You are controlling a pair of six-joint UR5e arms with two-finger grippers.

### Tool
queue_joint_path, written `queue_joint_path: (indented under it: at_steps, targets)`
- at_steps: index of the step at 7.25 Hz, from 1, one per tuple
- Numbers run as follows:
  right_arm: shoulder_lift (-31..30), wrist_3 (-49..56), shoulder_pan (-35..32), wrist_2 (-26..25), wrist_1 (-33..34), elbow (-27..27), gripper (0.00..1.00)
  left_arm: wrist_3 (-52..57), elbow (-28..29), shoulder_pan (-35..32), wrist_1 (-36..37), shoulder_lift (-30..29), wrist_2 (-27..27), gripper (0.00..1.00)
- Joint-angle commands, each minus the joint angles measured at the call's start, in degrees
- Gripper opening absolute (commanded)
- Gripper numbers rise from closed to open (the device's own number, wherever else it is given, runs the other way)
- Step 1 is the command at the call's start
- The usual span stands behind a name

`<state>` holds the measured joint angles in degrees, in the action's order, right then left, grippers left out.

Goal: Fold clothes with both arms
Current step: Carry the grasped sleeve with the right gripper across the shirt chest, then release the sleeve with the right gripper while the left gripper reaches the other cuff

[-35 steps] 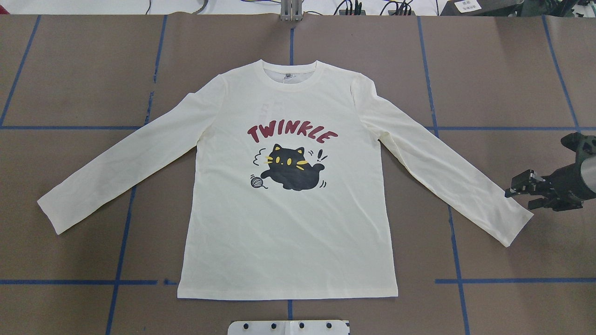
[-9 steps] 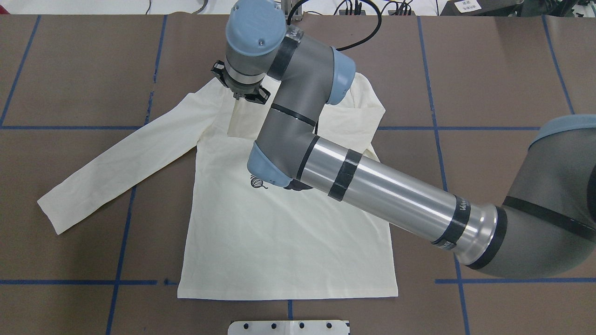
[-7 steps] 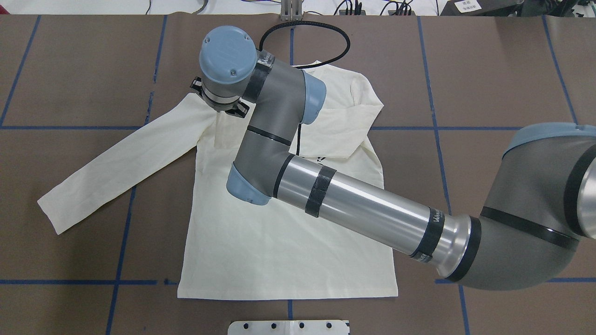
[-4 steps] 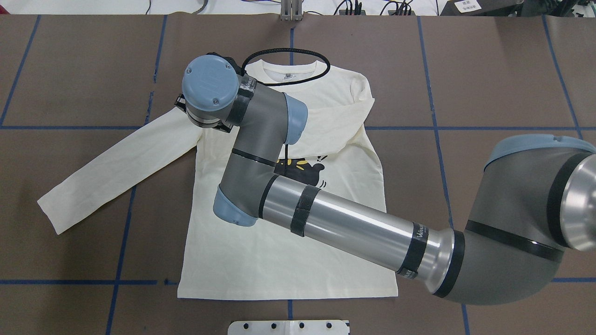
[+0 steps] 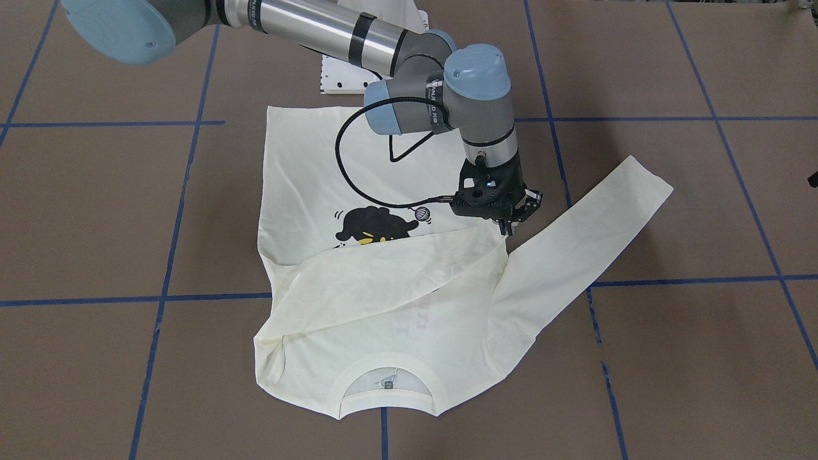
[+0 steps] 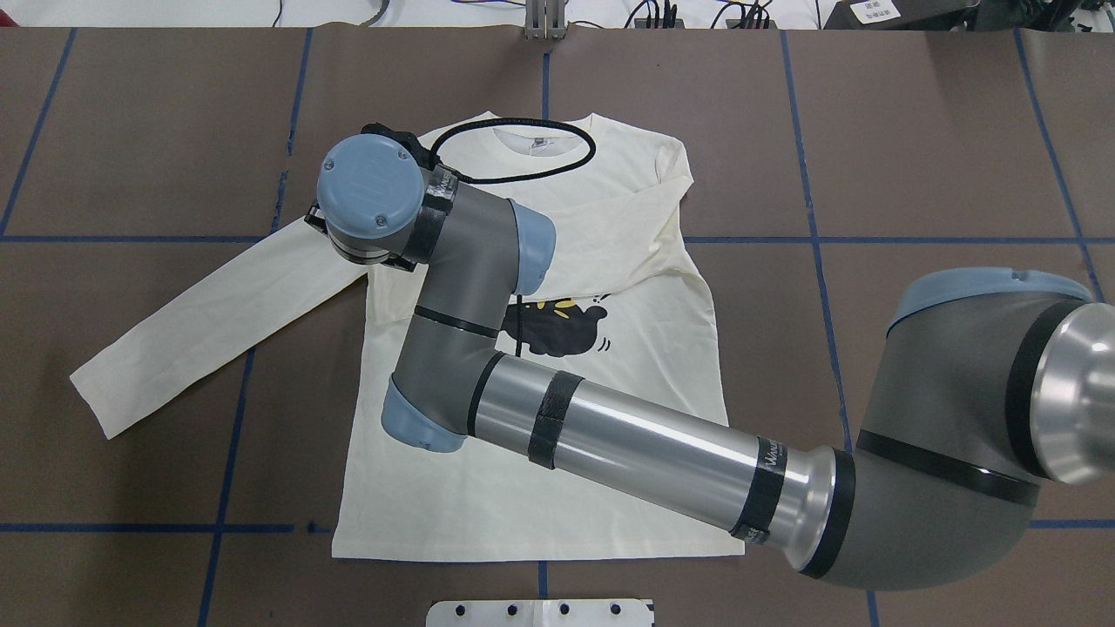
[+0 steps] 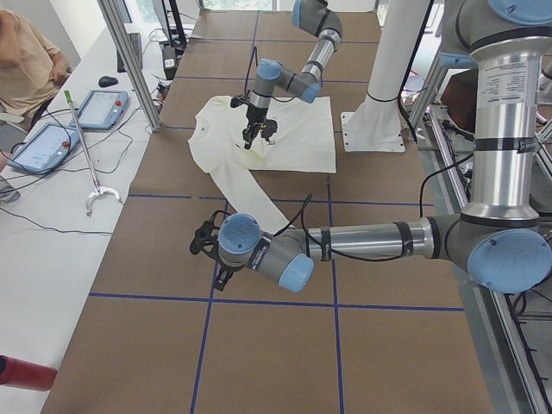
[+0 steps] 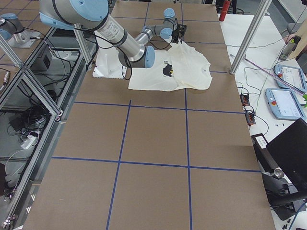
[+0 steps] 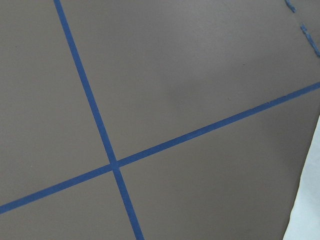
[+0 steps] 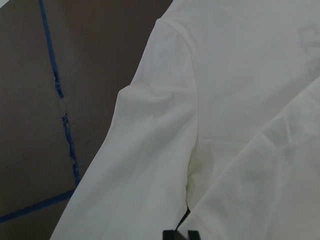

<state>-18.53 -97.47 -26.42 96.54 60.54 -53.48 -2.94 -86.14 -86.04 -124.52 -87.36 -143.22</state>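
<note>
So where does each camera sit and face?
Front-facing: across the brown table, facing the robot, steeply down on the cream long-sleeved cat-print T-shirt; grey tubular right arm and black gripper show.
Overhead: behind the robot, forward and down; right arm crosses the T-shirt.
Exterior left: table's end; grey tubular left arm near, right arm far.
Exterior right: opposite end; right arm near.
Left wrist: table, blue tape lines, a strip of sleeve.
Right wrist: T-shirt shoulder, gripper fingertips.
Shared: front-facing and overhead both show the black cat.

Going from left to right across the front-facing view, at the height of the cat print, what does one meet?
cat print → right end effector, shut on the folded sleeve → flat sleeve
</note>
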Motion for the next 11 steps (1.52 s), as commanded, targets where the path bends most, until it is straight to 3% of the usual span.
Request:
queue_joint_path:
  at_steps: [1, 3, 4, 5, 8, 9, 11]
  targets:
    - [0.9, 0.0, 0.4, -0.7, -0.1, 0.6, 0.99, -0.2, -0.2, 0.0, 0.6, -0.3, -1.3, 1.0]
    - [1.0, -0.9, -0.6, 0.0, 0.5, -2.8, 0.99, -15.5, -0.6, 3.8, -3.6, -0.4, -3.6, 1.0]
    - [-1.6, -1.6, -2.7, 4.1, 4.6, -8.5, 0.99, -23.2, -0.6, 7.0, -5.5, -0.3, -1.6, 1.0]
    - [-6.6, -1.6, -5.5, 9.9, 12.6, -17.9, 0.99, -28.5, -0.9, 11.7, -9.0, 0.1, 3.3, 1.0]
    - [-31.5, 0.3, -11.4, 16.9, 14.9, -43.0, 0.99, -41.9, -1.4, 24.8, -10.4, 1.2, 6.5, 0.89]
    - [-35.9, 1.7, -13.2, 18.5, 15.0, -46.9, 0.99, -42.2, -1.3, 27.3, -10.3, 1.9, 8.3, 0.82]
    - [-37.5, 1.8, -13.6, 18.4, 15.0, -47.9, 0.99, -42.4, -1.7, 28.9, -10.3, 3.2, 8.3, 0.73]
